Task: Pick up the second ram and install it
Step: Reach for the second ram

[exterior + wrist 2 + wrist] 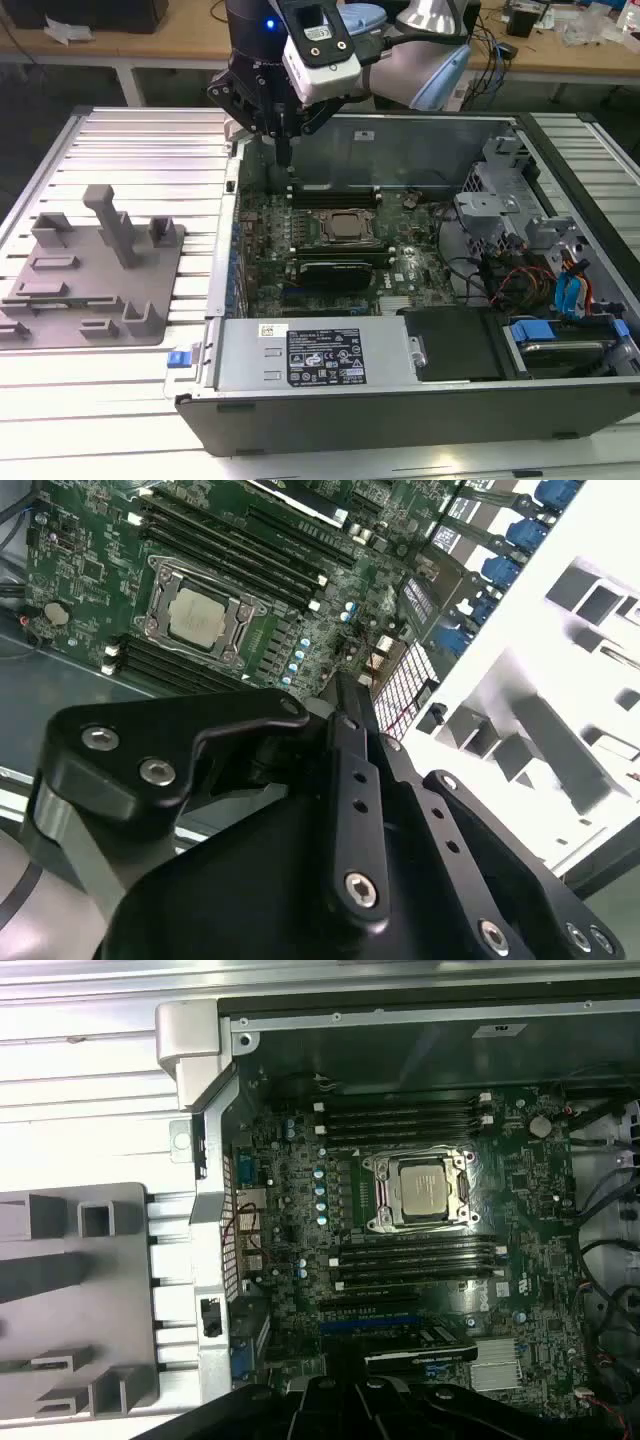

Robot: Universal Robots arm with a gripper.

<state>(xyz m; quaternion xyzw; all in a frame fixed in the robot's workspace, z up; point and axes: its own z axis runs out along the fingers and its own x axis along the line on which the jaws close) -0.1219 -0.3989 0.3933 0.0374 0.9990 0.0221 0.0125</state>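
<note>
Long dark ram (335, 190) slots lie on the far side of the silver processor (345, 228), inside the open computer case. The first wrist view shows the same ram bank (400, 1118) beyond the processor (425, 1188). My gripper (285, 158) hangs over the motherboard's far corner on the exterior view's left, its tips just above the left end of that slot bank. In the second wrist view the fingers (350, 770) meet at the tip, shut, with no stick showing between them. I cannot tell whether the tips touch the slots.
A grey fixture plate (90, 270) with posts and pockets lies on the ribbed table at the exterior view's left. A broad black card (335, 270) sits in front of the processor. The power supply (310, 355) and a drive cage (520, 210) with cables fill the case's near and right sides.
</note>
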